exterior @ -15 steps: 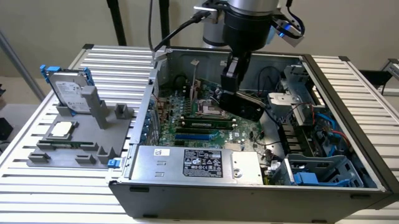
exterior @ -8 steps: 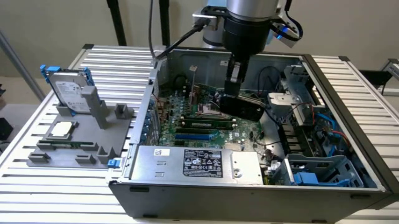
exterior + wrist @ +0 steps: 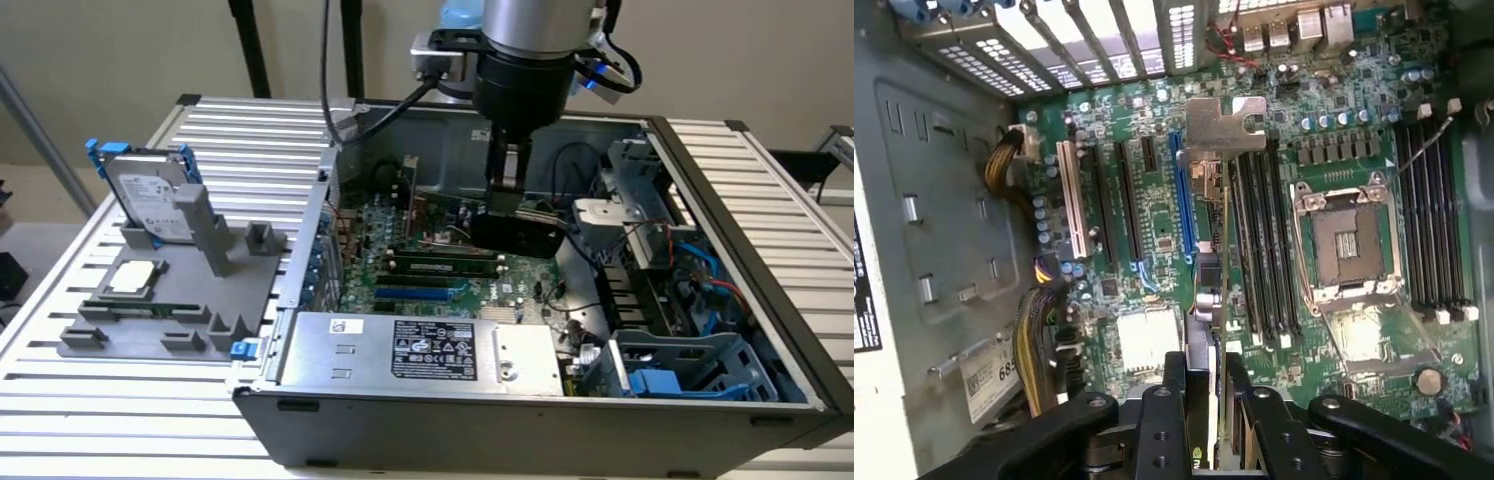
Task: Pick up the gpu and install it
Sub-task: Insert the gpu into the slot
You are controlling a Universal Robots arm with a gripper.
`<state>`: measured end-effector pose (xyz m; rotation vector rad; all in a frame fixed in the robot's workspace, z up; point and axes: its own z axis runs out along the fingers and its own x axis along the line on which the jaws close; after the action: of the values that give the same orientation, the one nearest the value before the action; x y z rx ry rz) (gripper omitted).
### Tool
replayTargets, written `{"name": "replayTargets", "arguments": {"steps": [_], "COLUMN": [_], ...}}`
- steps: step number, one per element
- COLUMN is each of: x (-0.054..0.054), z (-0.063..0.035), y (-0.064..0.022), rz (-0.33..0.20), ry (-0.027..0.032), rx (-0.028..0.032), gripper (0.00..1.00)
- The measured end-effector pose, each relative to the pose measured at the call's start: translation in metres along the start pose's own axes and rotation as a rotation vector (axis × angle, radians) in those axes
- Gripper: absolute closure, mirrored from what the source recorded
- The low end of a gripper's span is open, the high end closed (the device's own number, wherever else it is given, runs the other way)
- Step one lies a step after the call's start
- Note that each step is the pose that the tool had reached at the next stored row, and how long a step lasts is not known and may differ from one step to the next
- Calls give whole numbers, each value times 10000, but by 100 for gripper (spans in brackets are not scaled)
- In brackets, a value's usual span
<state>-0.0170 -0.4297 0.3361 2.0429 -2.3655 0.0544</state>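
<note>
A table (image 3: 80, 400) of ribbed aluminium slats carries the work, with a plain beige wall (image 3: 107, 50) and black stand poles (image 3: 247, 45) behind its far edge. An open computer case (image 3: 534, 420) lies on its side across the table's middle and the exterior view's right half, its near wall close to the table's near edge. Toward the table's edge on the exterior view's left sits a grey fixture (image 3: 160, 320) with a silver hard drive (image 3: 144, 195) on blue rails propped upright in it and a small square processor chip (image 3: 136, 277) lying flat.

The arm reaches straight down into the case. Its gripper (image 3: 1206, 400) is partly closed, its fingers (image 3: 1172, 400) clamped on both faces of the gpu (image 3: 1226, 125), which stands on edge over the green motherboard (image 3: 1154, 200). In the wrist view the card's silver bracket points to the slotted rear wall, and the card runs just beside the blue slot (image 3: 1181, 200), between it and the black memory slots (image 3: 1264, 240). In the exterior view the gpu (image 3: 518, 238) hangs low near the case's far wall. Whether it touches the board cannot be told.
</note>
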Motion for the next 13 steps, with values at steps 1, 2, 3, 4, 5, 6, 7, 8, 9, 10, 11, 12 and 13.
{"name": "replayTargets", "arguments": {"steps": [1,2,3,4,5,6,7,8,9,10,11,12,13], "x": [1,5,11,17,24,30,39,48,58,70,83,97,111], "z": [7,10,12,15,17,21,26,31,37,46,54,64,74], "y": [11,36,72,115,159,204,252,292,315,329,339,345,351], "rz": [-78,-117,-130,-133,-134,-136,-136,-138,-143,-152,-162,-178,-191], "ry": [-2,-1,-2,-3,-3,-4,-4,-3,-2,-3,-4,-4,-5], "rx": [2,4,6,8,9,10,11,10,11,11,12,12,13], "gripper": [73,73,73,73,73,73,73,73,73,73,73,73,73]}}
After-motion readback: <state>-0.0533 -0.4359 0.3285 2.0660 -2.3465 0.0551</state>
